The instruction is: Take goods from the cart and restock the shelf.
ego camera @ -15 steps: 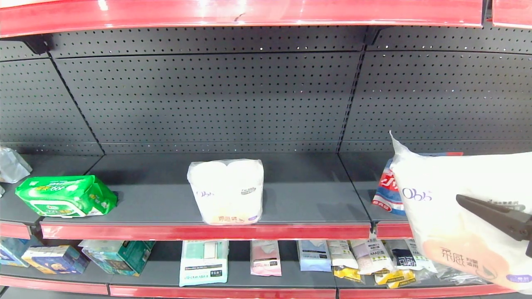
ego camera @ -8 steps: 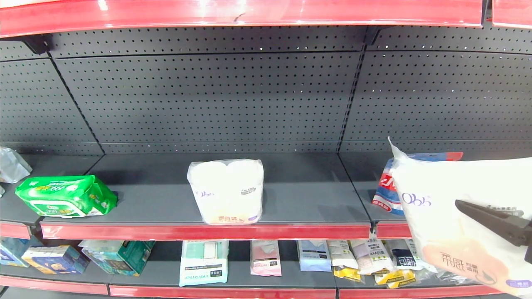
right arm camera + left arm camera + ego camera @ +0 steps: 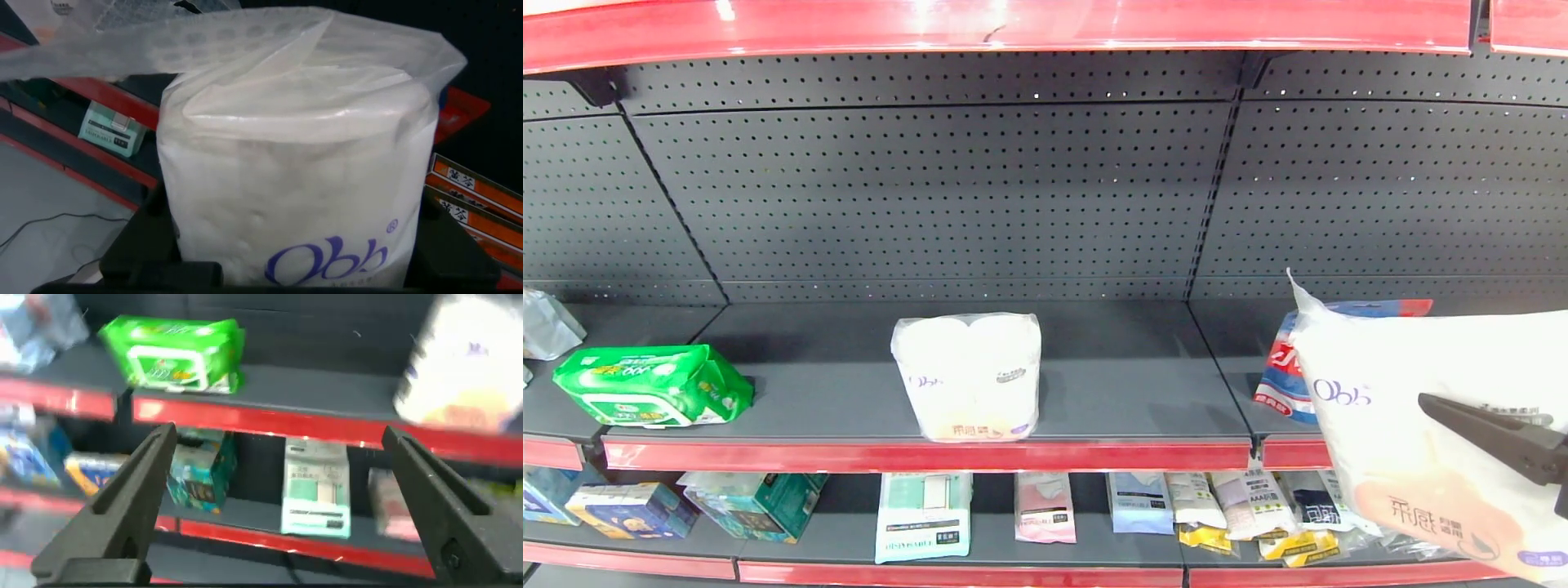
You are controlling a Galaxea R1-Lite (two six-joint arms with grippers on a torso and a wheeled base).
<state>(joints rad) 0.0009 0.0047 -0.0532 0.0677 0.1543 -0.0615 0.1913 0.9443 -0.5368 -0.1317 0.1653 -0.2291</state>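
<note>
Grey perforated-metal shelf (image 3: 1135, 384) spreads ahead and left of the right arm's fingers (image 3: 1494, 425), which clamp a white plastic-wrapped pack of tissue rolls (image 3: 1372, 408) just off the shelf's front edge. A matching white pack (image 3: 968, 376) stands on the shelf well to their left, bare board between. The left arm's fingers (image 3: 131, 498) gape wide, empty.

Our left hand (image 3: 279, 434) has two long, matte, dark-grey fingers (image 3: 122, 506). They are flat-faced and angular, and taper to blunt tips. One finger has a small round recess near its base. Our right hand (image 3: 298, 261) has the same dark, unmarked finish. One of its fingers (image 3: 1490, 426) is a slim, tapered wedge.
</note>
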